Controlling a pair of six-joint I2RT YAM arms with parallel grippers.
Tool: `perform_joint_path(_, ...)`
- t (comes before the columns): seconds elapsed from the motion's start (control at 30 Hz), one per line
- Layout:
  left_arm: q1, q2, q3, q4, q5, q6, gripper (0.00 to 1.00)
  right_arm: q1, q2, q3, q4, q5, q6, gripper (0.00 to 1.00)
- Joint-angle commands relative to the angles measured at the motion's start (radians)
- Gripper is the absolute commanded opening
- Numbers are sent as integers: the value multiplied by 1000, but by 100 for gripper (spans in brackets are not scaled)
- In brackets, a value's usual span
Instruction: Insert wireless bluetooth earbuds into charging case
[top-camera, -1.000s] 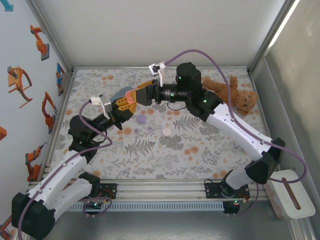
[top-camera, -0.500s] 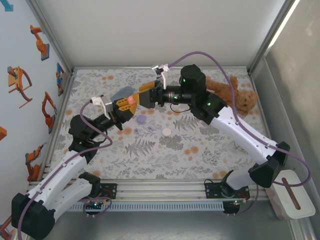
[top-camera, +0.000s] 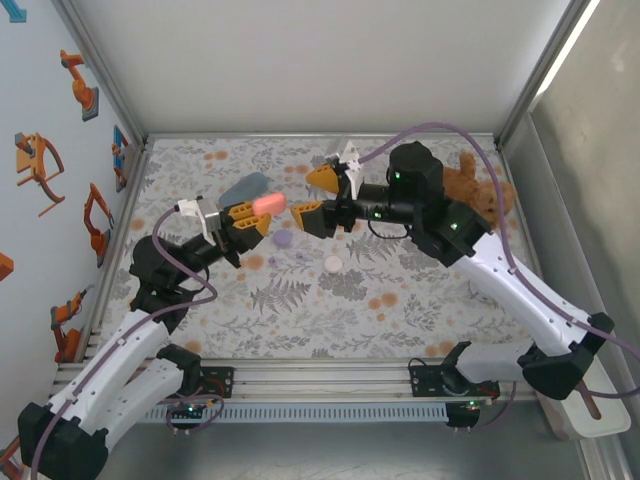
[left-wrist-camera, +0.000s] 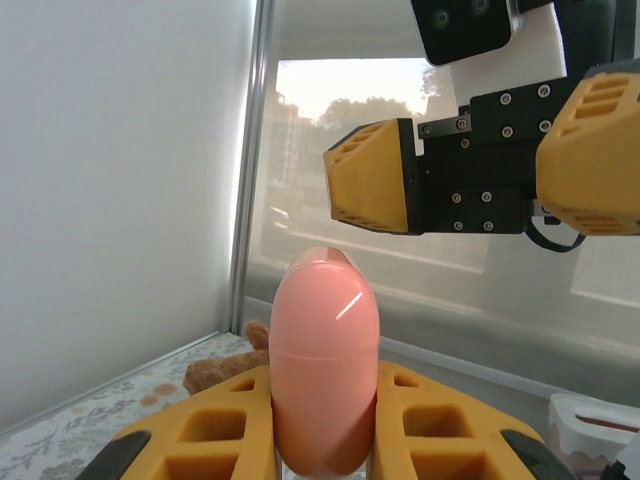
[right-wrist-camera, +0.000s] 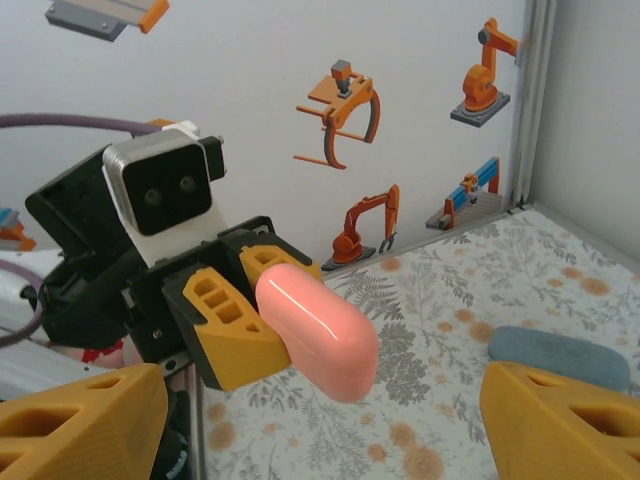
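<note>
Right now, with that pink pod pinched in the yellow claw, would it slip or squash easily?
Probably slippery: the pink case is glossy, with a bright highlight on its rounded shell. It seems rigid: no dent shows where the left gripper pinches it. Laid down, that capsule shape might well roll.

The pink case (left-wrist-camera: 324, 365), lower centre, is smooth, glossy plastic. My left gripper (top-camera: 252, 213) has matt orange plastic fingers (left-wrist-camera: 215, 425). The teddy bear (top-camera: 490, 195), upper right, is fuzzy plush.

A brown teddy bear (top-camera: 490, 197) lies on the floral tablecloth (top-camera: 400, 300), far right.
</note>
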Motion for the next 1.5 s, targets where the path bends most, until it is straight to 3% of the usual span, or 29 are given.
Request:
perform_joint_path(0.0,-1,-26,-12,-14,48,12,0,0,-31,-47,-4,-60,-187,81)
perform_joint_path(0.2,-2,-28,6,-11,117,-2,0,0,-32,-68,-7,-146,-310,81)
perform_joint_path(0.57,-4,-31,18,-8,163,8,0,0,55,-14,21,-253,-311,78)
perform_joint_path(1.47,-7,-30,33,-40,170,38,0,2,138,4,69,-324,-213,39)
